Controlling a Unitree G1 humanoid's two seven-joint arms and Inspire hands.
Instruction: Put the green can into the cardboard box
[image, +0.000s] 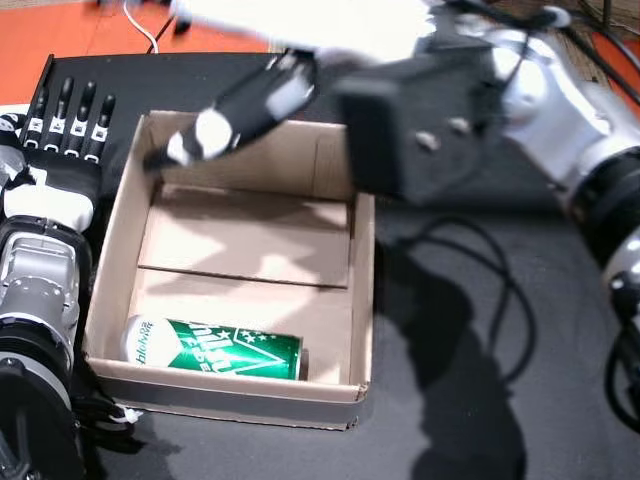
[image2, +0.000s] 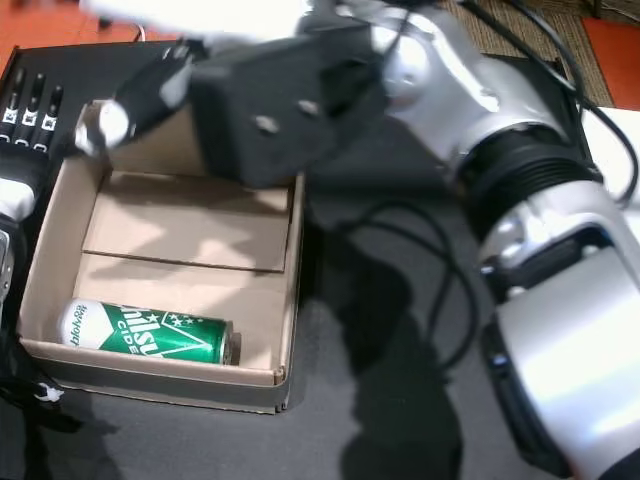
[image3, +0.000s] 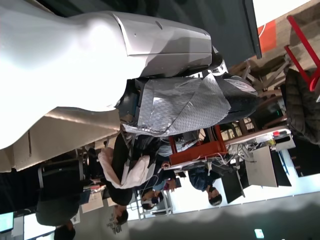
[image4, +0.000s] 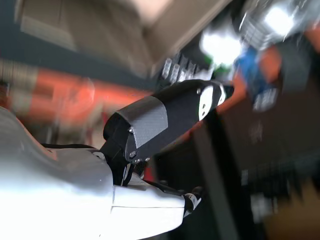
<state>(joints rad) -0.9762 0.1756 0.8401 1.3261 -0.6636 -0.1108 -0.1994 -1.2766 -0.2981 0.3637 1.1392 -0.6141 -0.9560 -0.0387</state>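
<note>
The green can (image: 218, 350) (image2: 148, 333) lies on its side inside the cardboard box (image: 122, 205) (image2: 292, 290), against the near wall, in both head views. My right hand (image: 245, 105) (image2: 150, 95) hovers blurred above the box's far edge, fingers spread, holding nothing. My left hand (image: 65, 125) (image2: 25, 110) rests flat on the table just left of the box, fingers straight and apart. The right wrist view shows one dark finger (image4: 165, 120) of my right hand, sharp against a motion-blurred background.
The box sits on a black mat (image: 480, 330). The shadow of a cable (image: 490, 280) loops on it right of the box. Orange floor (image: 60, 30) lies beyond. The left wrist view shows my own white forearm shell (image3: 75, 60) and people at desks (image3: 150, 175).
</note>
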